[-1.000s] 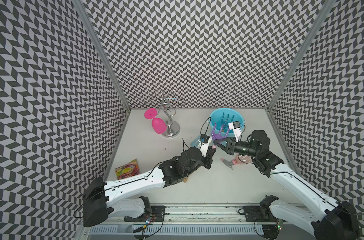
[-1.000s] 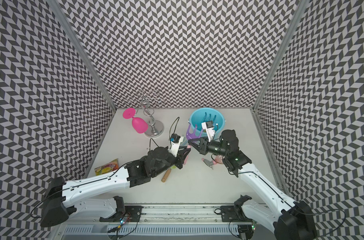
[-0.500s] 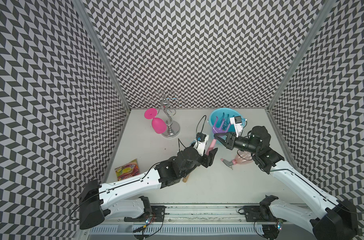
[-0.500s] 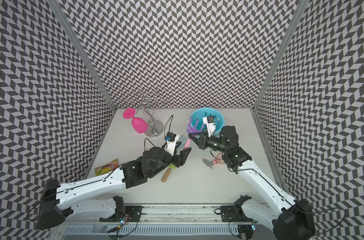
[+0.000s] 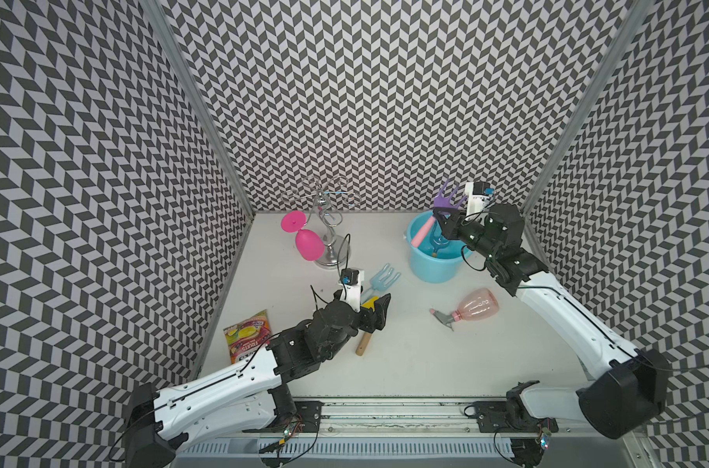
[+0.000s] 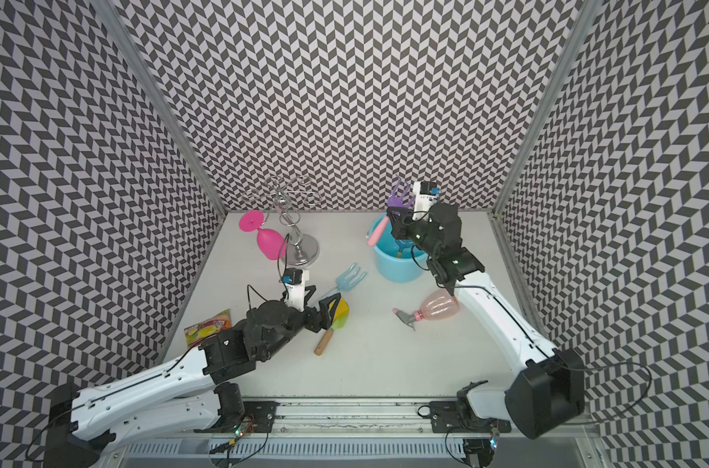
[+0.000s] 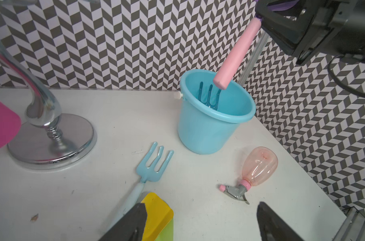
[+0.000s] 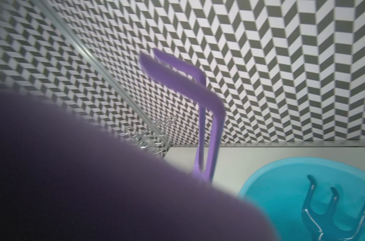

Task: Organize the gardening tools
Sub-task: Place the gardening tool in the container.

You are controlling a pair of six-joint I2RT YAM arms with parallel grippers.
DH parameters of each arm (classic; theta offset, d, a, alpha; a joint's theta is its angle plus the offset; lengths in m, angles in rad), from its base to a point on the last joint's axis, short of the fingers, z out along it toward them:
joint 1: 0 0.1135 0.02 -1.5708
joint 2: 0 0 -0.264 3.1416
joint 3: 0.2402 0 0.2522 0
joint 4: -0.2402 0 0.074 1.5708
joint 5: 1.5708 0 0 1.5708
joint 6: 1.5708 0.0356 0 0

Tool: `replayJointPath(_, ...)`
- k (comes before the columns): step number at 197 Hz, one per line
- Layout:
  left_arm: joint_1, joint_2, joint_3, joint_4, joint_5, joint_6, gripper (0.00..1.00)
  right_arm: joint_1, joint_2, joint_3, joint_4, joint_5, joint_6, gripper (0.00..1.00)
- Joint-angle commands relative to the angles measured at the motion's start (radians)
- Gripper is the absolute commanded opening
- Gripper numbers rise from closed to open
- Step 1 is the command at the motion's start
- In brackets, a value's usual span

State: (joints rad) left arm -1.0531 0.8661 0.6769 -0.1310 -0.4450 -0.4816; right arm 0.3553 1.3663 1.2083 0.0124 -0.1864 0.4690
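Robot lab test cell, chevron-patterned walls (image 5: 365, 101) (black and white) on three sides, aluminium posts (image 5: 205, 121), white tabletop (image 5: 426, 364), arm-mounting rail (image 5: 385, 413).

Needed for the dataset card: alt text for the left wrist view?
The right tool holds a pink-handled rake tilted over a blue bucket with a blue rake inside. On the table: pale fork, spray bottle on its side, yellow scoop by the open left tool.
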Motion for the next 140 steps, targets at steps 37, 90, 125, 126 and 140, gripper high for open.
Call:
replayJointPath(37,0.004,-0.106,-0.064,-0.071,-0.027,-0.091,0.85,-0.009,0.157,0.041,0.079,0.285,-0.094,0.0)
replayJointPath(90,0.026,-0.106,-0.065,-0.093,-0.023,-0.083,0.85,-0.009,0.293,0.066,0.087,0.286,-0.113,0.0)
replayJointPath(125,0.05,-0.105,-0.065,-0.097,-0.006,-0.084,0.85,-0.009,0.367,0.097,0.062,0.281,-0.127,0.0)
replayJointPath(126,0.051,-0.105,-0.065,-0.097,-0.006,-0.084,0.85,-0.009,0.369,0.098,0.06,0.28,-0.127,0.0)
replayJointPath(140,0.056,-0.107,-0.066,-0.1,-0.004,-0.09,0.85,-0.009,0.391,0.108,0.046,0.28,-0.126,0.0)
